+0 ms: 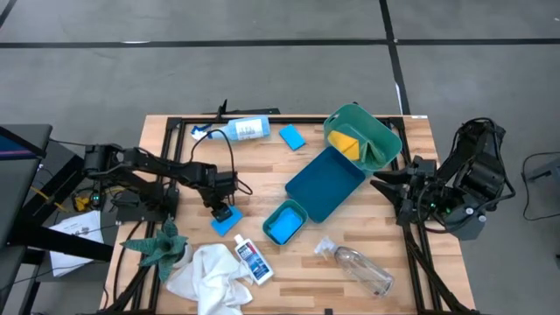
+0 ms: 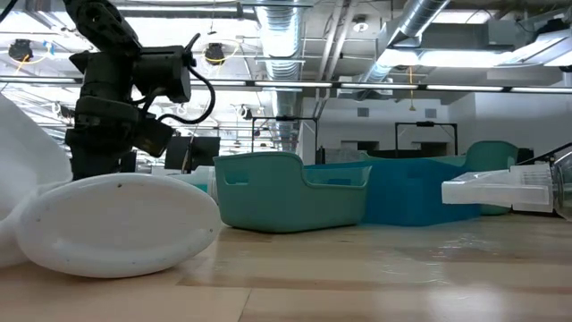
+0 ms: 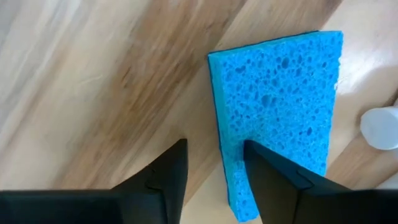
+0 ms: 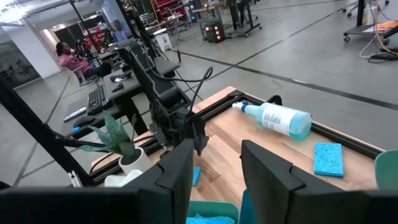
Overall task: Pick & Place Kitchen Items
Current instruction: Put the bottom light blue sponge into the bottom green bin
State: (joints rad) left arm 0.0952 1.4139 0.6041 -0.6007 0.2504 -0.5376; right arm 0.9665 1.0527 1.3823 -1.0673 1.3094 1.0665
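A blue sponge (image 1: 227, 220) (image 3: 280, 106) lies flat on the wooden table, left of centre. My left gripper (image 1: 218, 208) (image 3: 214, 177) points down at it, open: one finger stands over the sponge just inside its long edge, the other over bare wood beside that edge. My right gripper (image 1: 382, 183) (image 4: 216, 174) hangs open and holds nothing, high over the table's right side. A spray bottle (image 1: 238, 129) and a second blue sponge (image 1: 292, 137) lie at the far edge. A yellow pad (image 1: 345, 140) sits in a green bin (image 1: 385, 133). My left gripper comes at the blue sponge from above, with one finger (image 3: 280, 186) over the sponge's top face beside its long edge (image 3: 225, 180). That finger hides the spot below it, so I cannot tell whether it touches the sponge. The sponge rests flat on the wood.
A blue tray (image 1: 325, 182) and a small teal bin (image 1: 296, 210) stand mid-table. Along the near edge are a potted plant (image 1: 161, 246), a white cloth (image 1: 210, 276), a small white bottle (image 1: 254, 260) and a clear bottle (image 1: 360, 268). A person sits beyond the table (image 4: 67, 59).
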